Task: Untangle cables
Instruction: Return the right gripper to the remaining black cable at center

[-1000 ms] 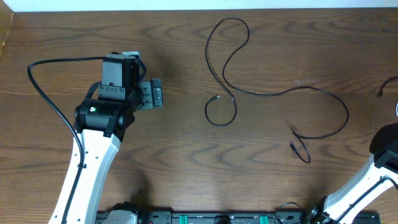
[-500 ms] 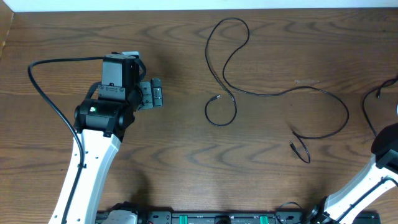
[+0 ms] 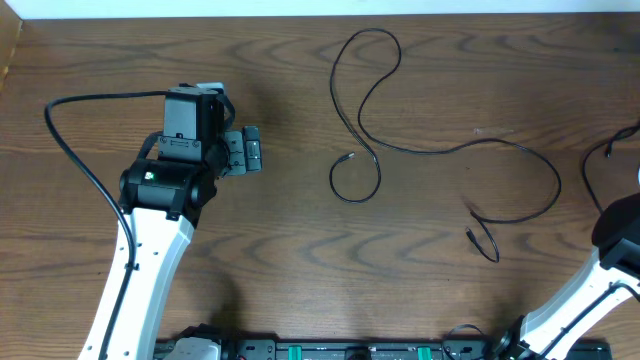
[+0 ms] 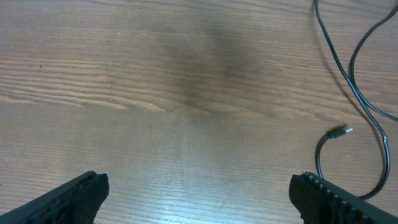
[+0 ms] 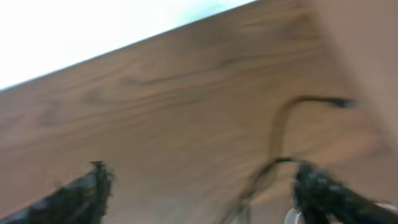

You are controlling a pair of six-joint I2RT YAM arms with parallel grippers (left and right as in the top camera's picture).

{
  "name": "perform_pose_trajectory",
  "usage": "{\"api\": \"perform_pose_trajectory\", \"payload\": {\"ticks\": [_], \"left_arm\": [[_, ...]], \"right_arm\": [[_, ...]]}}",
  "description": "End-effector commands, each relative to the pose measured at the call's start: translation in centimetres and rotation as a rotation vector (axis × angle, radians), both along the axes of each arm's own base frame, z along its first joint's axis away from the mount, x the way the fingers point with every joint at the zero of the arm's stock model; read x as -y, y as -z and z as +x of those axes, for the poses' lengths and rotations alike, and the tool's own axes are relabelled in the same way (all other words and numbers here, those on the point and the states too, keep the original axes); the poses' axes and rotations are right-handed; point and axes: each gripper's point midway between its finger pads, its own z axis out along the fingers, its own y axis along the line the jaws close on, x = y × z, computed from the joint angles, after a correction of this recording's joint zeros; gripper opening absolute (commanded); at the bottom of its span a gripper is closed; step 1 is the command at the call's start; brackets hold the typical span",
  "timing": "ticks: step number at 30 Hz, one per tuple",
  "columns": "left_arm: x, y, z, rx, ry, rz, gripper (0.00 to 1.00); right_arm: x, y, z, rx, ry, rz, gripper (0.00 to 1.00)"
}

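Wood table (image 3: 300, 290) fills the overhead view. The left arm (image 3: 150, 230) reaches in from the near edge on the left half, and the right arm (image 3: 590, 290) shows only at the near right corner, its end off-frame. One long cable (image 3: 430, 152), thin and black, lies loose across the centre and right of the table. It makes a tall loop near the far edge, a small curl at centre, then a wide sweep right that hooks back toward the near side. It lies flat and is well apart from both arms. A second cable (image 3: 590, 185), also dark, lies at the far right edge, partly cut off by the frame. In my right wrist view it is blurred, running up past the right-hand finger (image 5: 317, 186); I cannot tell if they touch. Left gripper (image 4: 199, 193) is spread wide over bare wood, nothing between its fingers, with the long cable's small curl off to its right. Right gripper (image 5: 202, 186) is also spread wide and pinches nothing. Plug (image 4: 341, 131) at the curl's end rests flat on the wood.
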Motion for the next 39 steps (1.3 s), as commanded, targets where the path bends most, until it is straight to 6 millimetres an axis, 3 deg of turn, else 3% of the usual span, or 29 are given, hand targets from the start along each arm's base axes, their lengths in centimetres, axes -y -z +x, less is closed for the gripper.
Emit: {"api": "perform_pose_trajectory", "payload": {"ticks": [1,7,12,21,31,35,39], "left_arm": [[-0.1,-0.3,0.2,0.005,0.008,0.011,0.97],[-0.1,-0.3,0.2,0.006,0.008,0.011,0.97],[-0.1,-0.3,0.2,0.006,0.008,0.011,0.98],[-0.1,-0.3,0.2,0.005,0.008,0.011,0.97],[-0.1,-0.3,0.2,0.006,0.008,0.011,0.97],[-0.1,-0.3,0.2,0.006,0.008,0.011,0.98],[-0.1,-0.3,0.2,0.006,0.008,0.011,0.97]], "right_arm": [[-5.3,0.2,1.1,0.022,-0.183,0.120,0.99],[-10.8,1.7,0.5,-0.080,-0.305,0.143,0.99],[-16.9,3.5,-0.1,-0.172,-0.463,0.143,0.99],[-27.7,9.3,-1.3,-0.315,-0.674,0.138,0.99],[-38.9,14.1,-5.5,-0.427,-0.907,0.123,0.99],[-42.2,16.6,-7.2,-0.449,-0.980,0.085,0.99],[-43.8,18.9,-8.3,-0.468,-1.012,0.005,0.99]]}}
